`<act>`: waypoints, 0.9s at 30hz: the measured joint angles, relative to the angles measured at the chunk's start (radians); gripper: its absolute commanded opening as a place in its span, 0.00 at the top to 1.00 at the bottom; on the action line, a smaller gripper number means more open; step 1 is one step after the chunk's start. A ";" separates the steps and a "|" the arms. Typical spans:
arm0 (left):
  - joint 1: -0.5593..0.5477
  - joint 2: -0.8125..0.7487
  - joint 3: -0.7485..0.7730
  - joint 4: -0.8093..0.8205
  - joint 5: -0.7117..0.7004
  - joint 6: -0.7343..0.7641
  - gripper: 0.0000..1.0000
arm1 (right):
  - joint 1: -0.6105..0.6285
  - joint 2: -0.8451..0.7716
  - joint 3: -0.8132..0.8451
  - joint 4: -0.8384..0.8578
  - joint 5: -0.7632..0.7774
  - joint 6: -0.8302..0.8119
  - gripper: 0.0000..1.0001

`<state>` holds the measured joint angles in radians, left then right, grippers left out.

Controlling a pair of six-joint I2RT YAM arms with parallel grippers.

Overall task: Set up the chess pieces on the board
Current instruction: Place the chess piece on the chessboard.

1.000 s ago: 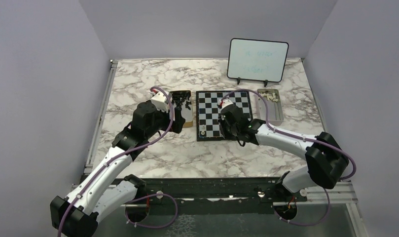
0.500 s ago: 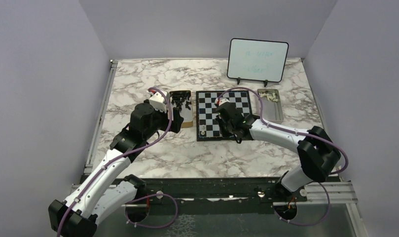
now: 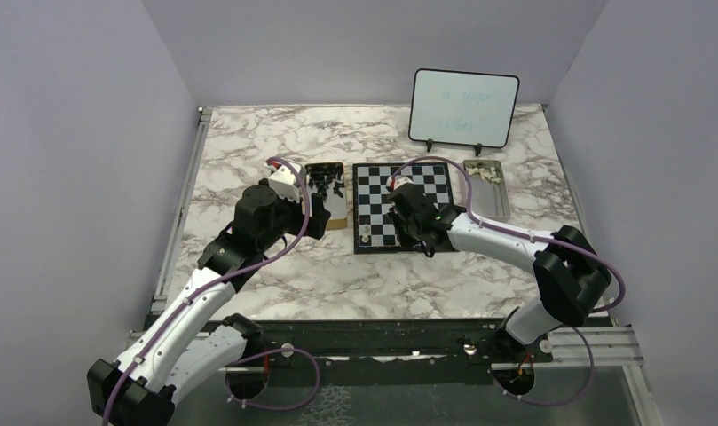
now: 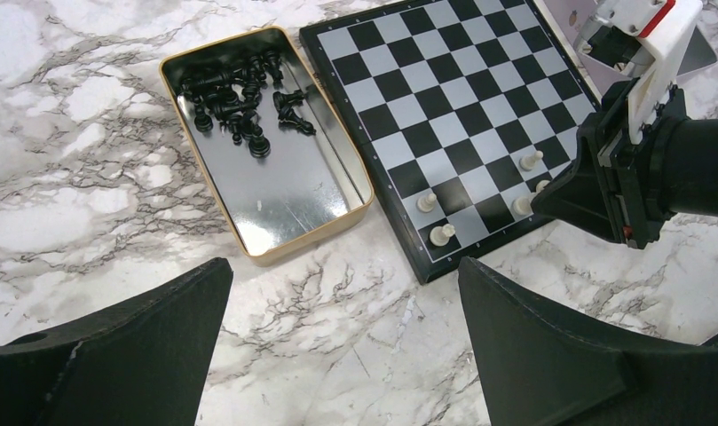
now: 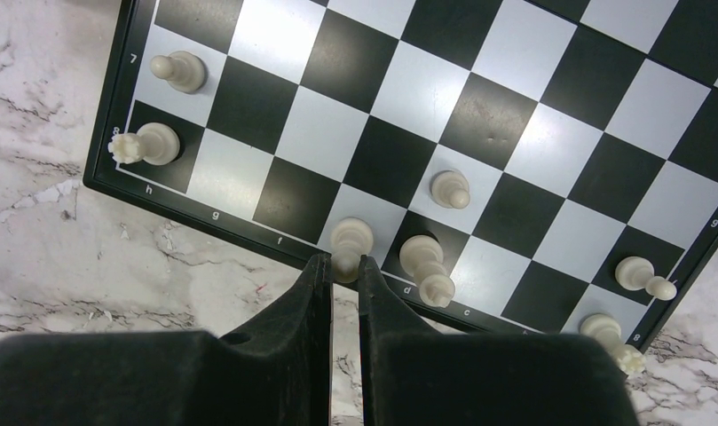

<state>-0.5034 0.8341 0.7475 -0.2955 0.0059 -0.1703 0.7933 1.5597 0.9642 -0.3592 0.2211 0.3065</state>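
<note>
White piece (image 5: 350, 238) at the board's (image 5: 532, 213) near edge, in my right hand (image 5: 344, 266).
It stands on the last row by the border, other white pieces (image 5: 450, 189) close alongside and the middle squares free. The right hand is clamped on it. My left hand (image 4: 343, 266) gapes wide over the bench (image 4: 89, 177) beside the tin (image 4: 302, 191).
</note>
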 measured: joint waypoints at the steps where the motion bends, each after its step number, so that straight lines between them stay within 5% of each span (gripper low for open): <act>1: 0.000 0.000 0.000 0.000 0.000 0.000 0.01 | 0.000 0.000 0.000 0.000 0.000 0.000 0.82; 8: 0.000 0.000 0.000 0.000 0.000 0.000 0.01 | 0.000 0.001 0.003 -0.003 0.000 0.007 0.66; 21: 0.000 0.010 0.000 0.000 -0.015 0.000 0.01 | 0.000 -0.010 0.123 -0.049 0.061 -0.014 0.59; 27: 0.000 0.018 0.002 -0.003 -0.033 0.002 0.01 | -0.062 -0.034 0.146 -0.044 0.125 -0.068 0.63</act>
<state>-0.5034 0.8516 0.7498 -0.2981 -0.0273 -0.1684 0.7315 1.5257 1.1107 -0.4030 0.3458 0.2386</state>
